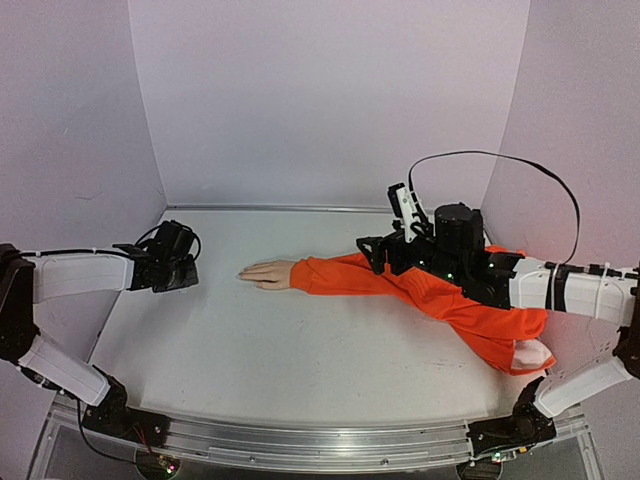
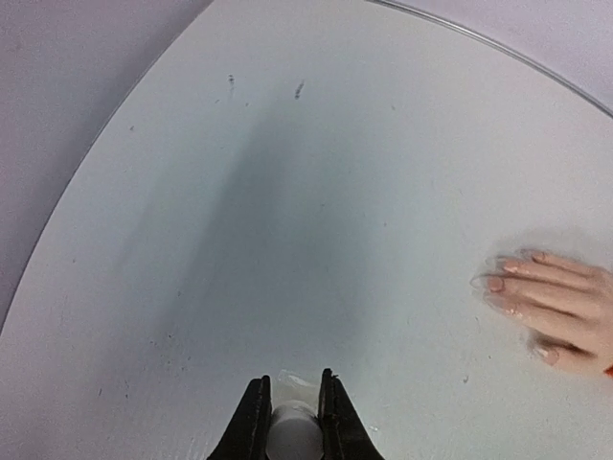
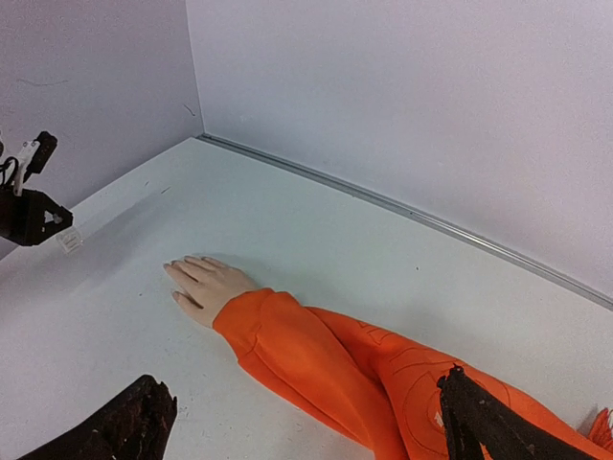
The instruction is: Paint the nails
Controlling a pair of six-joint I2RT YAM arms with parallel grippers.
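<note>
Nail-painting session, no polish showing yet: the mannequin hand [image 1: 268, 273] lies back-up near the middle of the white table [image 1: 300, 360], fingers pointing toward the left arm, its wrist running into an orange sleeve [image 1: 420, 290] that stretches away to the right; the nails [image 2: 495, 284] look bare and pale from the left wrist view, with no colour that I can make out on the 4 fingers or the thumb, though they are tiny and a faint haze lies around the fingertips; the left gripper [image 2: 292, 379] hangs low over the table, well apart from the hand, its 2 fingers pinched tight on a small pale object [image 2: 292, 426] that I cannot identify from here, and no brush tip shows; the right gripper [image 3: 302, 388] hovers over the sleeve with its fingers spread wide and nothing in them, the cloth lying under the gap, and whether it touches the cloth I cannot tell; by my reading the job has barely begun, with every nail left to coat and the left arm yet to cross the bare stretch of table to the fingertips.
</note>
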